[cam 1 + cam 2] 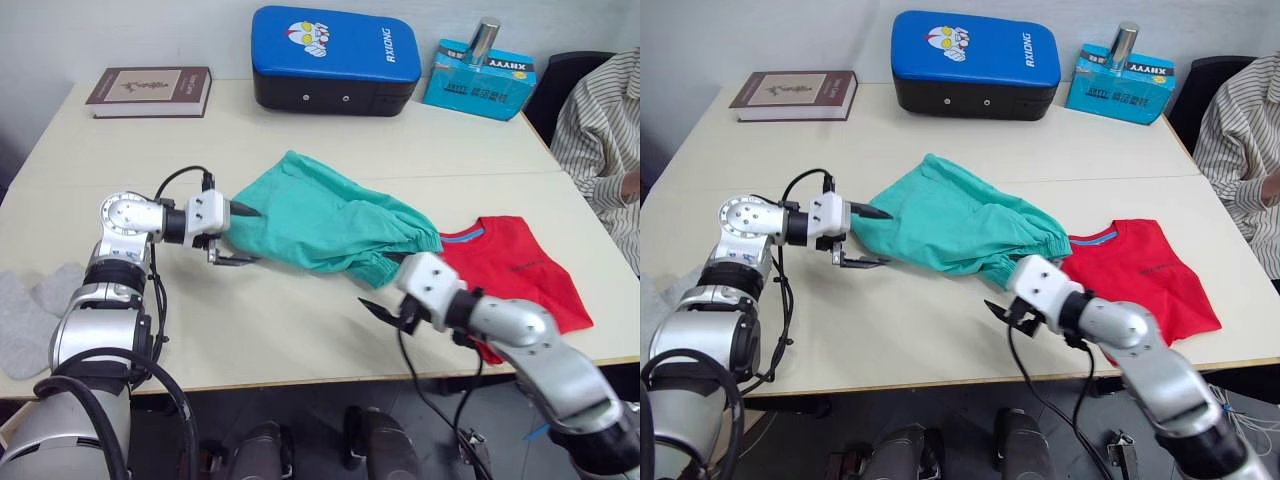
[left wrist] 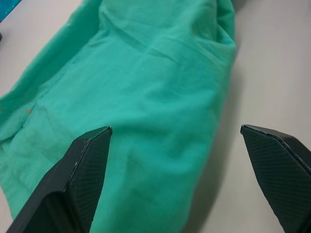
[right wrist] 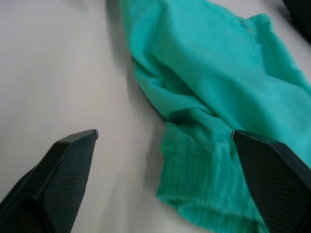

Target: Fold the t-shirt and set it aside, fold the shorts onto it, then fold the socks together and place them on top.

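Both claws gape: left gripper [image 1: 238, 235] straddles the hem of the shorts [image 1: 320, 222], right gripper [image 1: 385, 310] hangs spread just before the bunched waistband, seemingly to stretch them flat. Shorts overlap the t-shirt [image 1: 525, 275] near the table's [image 1: 300, 330] right edge. Bare tabletop lies ahead; 2 socks [image 1: 30, 310] wait far left.

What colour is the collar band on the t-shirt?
Blue, a thin band inside the neck of the red t-shirt, best seen in the left eye view.

Right hand [image 3: 164, 133] spread wide over the shorts' [image 3: 218, 97] gathered waistband, seemingly.
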You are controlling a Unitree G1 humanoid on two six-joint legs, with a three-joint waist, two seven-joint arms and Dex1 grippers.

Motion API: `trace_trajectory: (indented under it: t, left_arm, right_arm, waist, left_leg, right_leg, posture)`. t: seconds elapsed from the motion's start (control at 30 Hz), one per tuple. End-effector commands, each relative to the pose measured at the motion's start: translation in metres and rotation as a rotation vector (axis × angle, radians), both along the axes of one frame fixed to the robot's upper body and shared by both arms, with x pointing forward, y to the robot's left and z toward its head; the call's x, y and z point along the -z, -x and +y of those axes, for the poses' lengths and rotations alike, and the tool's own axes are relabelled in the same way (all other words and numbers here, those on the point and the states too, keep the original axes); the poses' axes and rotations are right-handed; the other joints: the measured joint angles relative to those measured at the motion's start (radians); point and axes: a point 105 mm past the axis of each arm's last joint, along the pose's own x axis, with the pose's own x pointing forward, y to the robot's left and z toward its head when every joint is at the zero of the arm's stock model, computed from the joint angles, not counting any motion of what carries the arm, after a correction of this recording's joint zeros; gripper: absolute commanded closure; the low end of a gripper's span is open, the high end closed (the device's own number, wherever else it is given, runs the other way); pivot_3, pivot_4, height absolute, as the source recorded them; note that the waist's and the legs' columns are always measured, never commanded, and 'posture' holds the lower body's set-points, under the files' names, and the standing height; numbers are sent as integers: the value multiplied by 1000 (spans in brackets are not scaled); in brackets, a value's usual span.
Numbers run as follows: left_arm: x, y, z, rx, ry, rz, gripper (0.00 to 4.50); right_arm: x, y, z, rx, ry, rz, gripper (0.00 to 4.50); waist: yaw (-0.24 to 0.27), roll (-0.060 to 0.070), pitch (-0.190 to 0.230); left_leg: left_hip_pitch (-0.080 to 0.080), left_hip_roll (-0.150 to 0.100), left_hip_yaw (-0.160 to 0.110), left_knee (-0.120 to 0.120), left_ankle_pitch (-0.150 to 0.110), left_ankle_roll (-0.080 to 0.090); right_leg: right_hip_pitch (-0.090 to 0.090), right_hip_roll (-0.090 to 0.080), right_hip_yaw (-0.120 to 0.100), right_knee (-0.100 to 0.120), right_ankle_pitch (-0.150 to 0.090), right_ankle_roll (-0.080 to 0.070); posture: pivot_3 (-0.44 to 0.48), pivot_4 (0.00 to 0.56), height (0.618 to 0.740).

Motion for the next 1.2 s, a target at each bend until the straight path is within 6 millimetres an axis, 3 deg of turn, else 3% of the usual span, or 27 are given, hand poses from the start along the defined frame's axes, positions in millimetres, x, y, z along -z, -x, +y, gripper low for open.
trace_trajectory:
  t: [0.03,0.1,0.2,0.33,0.43,0.5,0.7,0.83,1.03,1.2]
  left_arm:
    - [-4,-16,-1,-106,-44,-109,7]
    - [4,-21,-2,-142,-65,-100,0]
    - [24,-26,-7,-177,-150,-59,0]
    - [32,-41,-15,-287,-181,-83,0]
    - [36,-46,-26,-301,-187,-92,549]
    - [40,-46,-29,-300,-189,-70,1185]
    - [48,-36,-26,-292,-97,85,3016]
    - [58,-18,-7,-218,-147,156,4370]
    - [38,0,27,-160,-112,104,4500]
    - [24,31,33,-95,-9,-1,4500]
  right_arm:
    - [-1,-15,-7,79,94,-98,180]
    - [2,-19,-7,85,117,-98,565]
    - [10,-25,-9,95,167,-95,1593]
    - [9,-32,-17,128,191,-135,3001]
    - [7,-30,-19,106,202,-150,3992]
    - [5,-29,-19,83,202,-162,4466]
    - [5,-24,-23,-6,207,-172,4468]
    - [-2,-24,-27,-65,188,-196,4468]
    - [1,-6,-31,-280,198,-210,4468]
    - [5,5,-33,-439,205,-230,4468]
  waist:
    - [8,0,0]
    - [12,0,0]
    - [18,-1,-1]
    - [22,-2,-2]
    - [20,-1,-3]
    - [20,-1,-3]
    - [15,-2,-3]
    - [9,-1,-3]
    - [-21,-1,-3]
    - [-33,-1,-3]
  left_leg:
    - [0,-1,0,0,0,1]
    - [0,-1,0,1,-1,3]
    - [0,-2,1,1,-2,3]
    - [1,-2,1,4,-2,4]
    - [3,-1,0,7,-3,6]
    - [4,-1,0,7,-3,6]
    - [4,-1,0,7,-3,6]
    - [4,1,1,7,-4,4]
    - [5,4,3,4,-5,2]
    - [6,6,4,4,-5,1]
  right_leg:
    - [0,0,0,0,0,0]
    - [0,-1,1,0,1,1]
    - [0,-1,1,-1,1,2]
    - [3,-1,1,-1,1,2]
    - [5,-2,1,-1,1,2]
    - [5,-2,1,-1,1,2]
    - [6,-2,1,0,1,2]
    - [6,0,1,0,1,2]
    - [5,3,1,0,0,1]
    - [4,3,1,0,0,0]
  posture:
    - [0,150,740]
    - [0,150,740]
    - [0,150,740]
    - [0,150,740]
    - [0,150,740]
    - [0,150,740]
    - [0,150,740]
    - [0,150,740]
    - [0,150,740]
    - [0,150,740]
